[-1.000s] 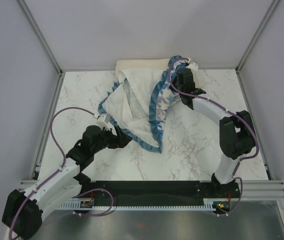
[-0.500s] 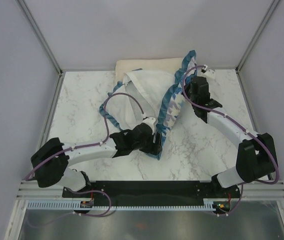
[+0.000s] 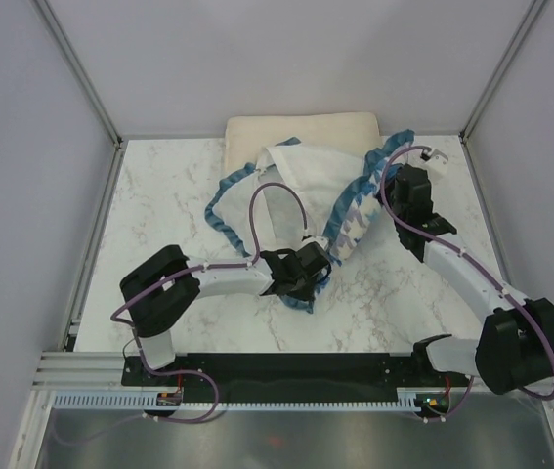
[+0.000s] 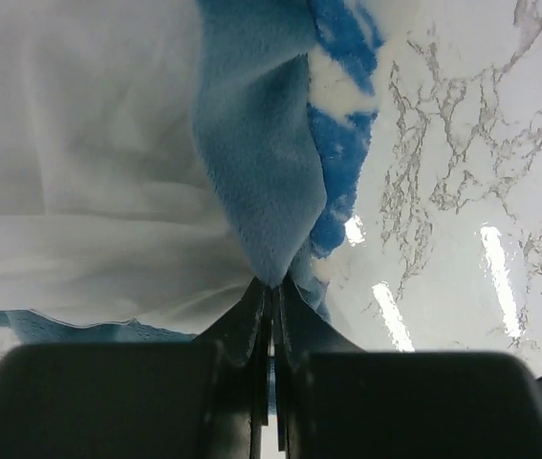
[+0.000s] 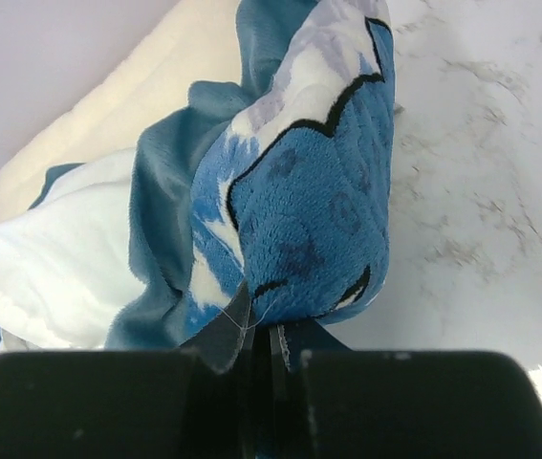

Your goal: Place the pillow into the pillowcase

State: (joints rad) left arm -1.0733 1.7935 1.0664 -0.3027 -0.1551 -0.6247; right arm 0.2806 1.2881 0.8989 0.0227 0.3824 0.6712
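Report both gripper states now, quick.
Left gripper: shut on the pillowcase, at its blue edge.
Right gripper: shut on the pillowcase, at its blue patterned edge.

No legible text or labels anywhere

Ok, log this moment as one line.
left gripper: shut on pillowcase edge | right gripper: shut on pillowcase edge | pillow: behind pillowcase, not inserted
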